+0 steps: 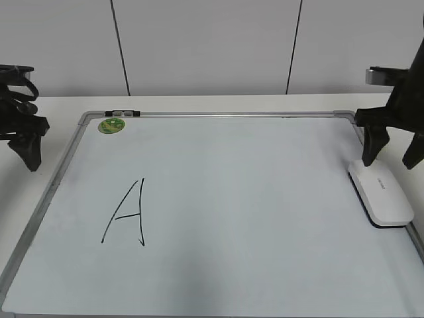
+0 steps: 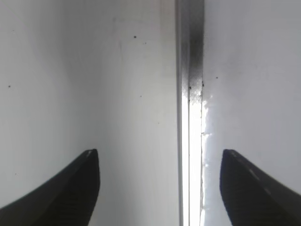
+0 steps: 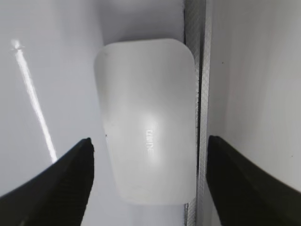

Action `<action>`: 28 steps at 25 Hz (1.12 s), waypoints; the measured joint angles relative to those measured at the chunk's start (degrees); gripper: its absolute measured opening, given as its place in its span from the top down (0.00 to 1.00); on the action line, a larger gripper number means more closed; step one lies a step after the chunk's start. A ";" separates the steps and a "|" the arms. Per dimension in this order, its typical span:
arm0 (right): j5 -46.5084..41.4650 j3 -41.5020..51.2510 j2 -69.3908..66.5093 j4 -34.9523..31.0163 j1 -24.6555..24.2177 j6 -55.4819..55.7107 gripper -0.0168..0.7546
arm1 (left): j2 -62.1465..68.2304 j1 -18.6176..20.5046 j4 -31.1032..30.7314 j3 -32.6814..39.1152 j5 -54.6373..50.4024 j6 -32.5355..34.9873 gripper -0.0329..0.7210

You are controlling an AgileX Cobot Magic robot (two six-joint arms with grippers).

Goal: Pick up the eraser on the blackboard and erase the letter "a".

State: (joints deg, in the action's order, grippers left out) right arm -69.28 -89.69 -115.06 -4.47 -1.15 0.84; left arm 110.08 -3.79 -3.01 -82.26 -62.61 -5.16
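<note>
The eraser (image 1: 382, 193) is a white rounded block lying on the blackboard (image 1: 252, 199) against its right frame. My right gripper (image 1: 395, 151) is open and empty, hovering just above the eraser's far end. In the right wrist view the eraser (image 3: 146, 94) lies between the spread fingers of the right gripper (image 3: 149, 139). My left gripper (image 1: 26, 156) is open and empty at the board's left side; its wrist view shows the left gripper (image 2: 160, 153) above the grey frame (image 2: 190, 70). A large black capital "A" (image 1: 126, 212) is drawn at lower left. No small lowercase "a" is in view.
A round green magnet (image 1: 111, 124) sits at the board's top left corner, beside a small dark clip (image 1: 122, 113) on the top frame. The board lies on a white table (image 1: 59, 106) with a pale panelled wall behind.
</note>
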 joint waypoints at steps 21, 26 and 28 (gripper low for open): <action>21.85 33.41 31.59 0.33 7.52 3.37 0.28 | -36.32 -4.18 -3.77 25.89 9.63 0.00 0.33; 23.80 41.18 43.19 0.92 7.81 3.49 0.28 | -48.87 -4.53 -4.39 34.21 13.31 -0.19 0.34; 23.94 44.43 49.65 0.91 7.81 3.49 0.28 | -53.45 -4.56 -4.47 37.04 13.57 -0.58 0.34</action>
State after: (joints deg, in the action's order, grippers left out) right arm -45.35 -45.26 -65.40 -3.57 6.66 4.33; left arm 56.63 -8.36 -7.48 -45.23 -49.04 -5.74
